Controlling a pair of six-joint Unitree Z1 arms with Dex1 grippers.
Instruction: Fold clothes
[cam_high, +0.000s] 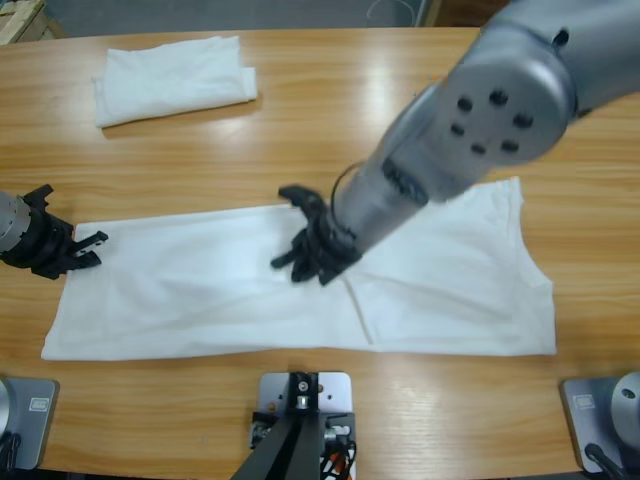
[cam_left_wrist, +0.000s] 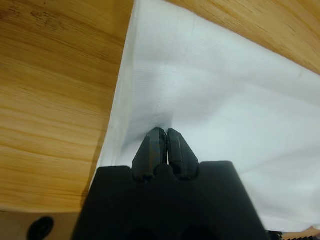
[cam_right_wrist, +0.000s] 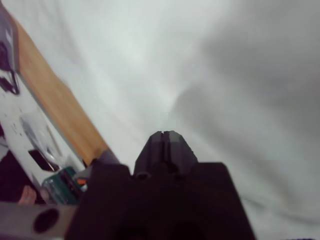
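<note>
A large white T-shirt (cam_high: 200, 290) lies flat as a long band across the front half of the wooden table (cam_high: 350, 120). My left gripper (cam_high: 92, 243) sits at the shirt's upper left corner. In the left wrist view it (cam_left_wrist: 162, 131) is shut, and the cloth (cam_left_wrist: 225, 100) puckers right at its tips beside the shirt's edge. My right arm reaches down from the upper right, and its gripper (cam_high: 298, 258) is moving across the middle of the shirt. The right wrist view shows that gripper (cam_right_wrist: 165, 134) shut with its tips on the white cloth (cam_right_wrist: 150, 60); I cannot see any cloth pinched between them.
A second white garment (cam_high: 175, 80), folded, lies at the back left of the table. The right arm's big silver elbow (cam_high: 500, 110) hangs over the shirt's right half. In the right wrist view the table's front edge (cam_right_wrist: 65, 105) runs close by.
</note>
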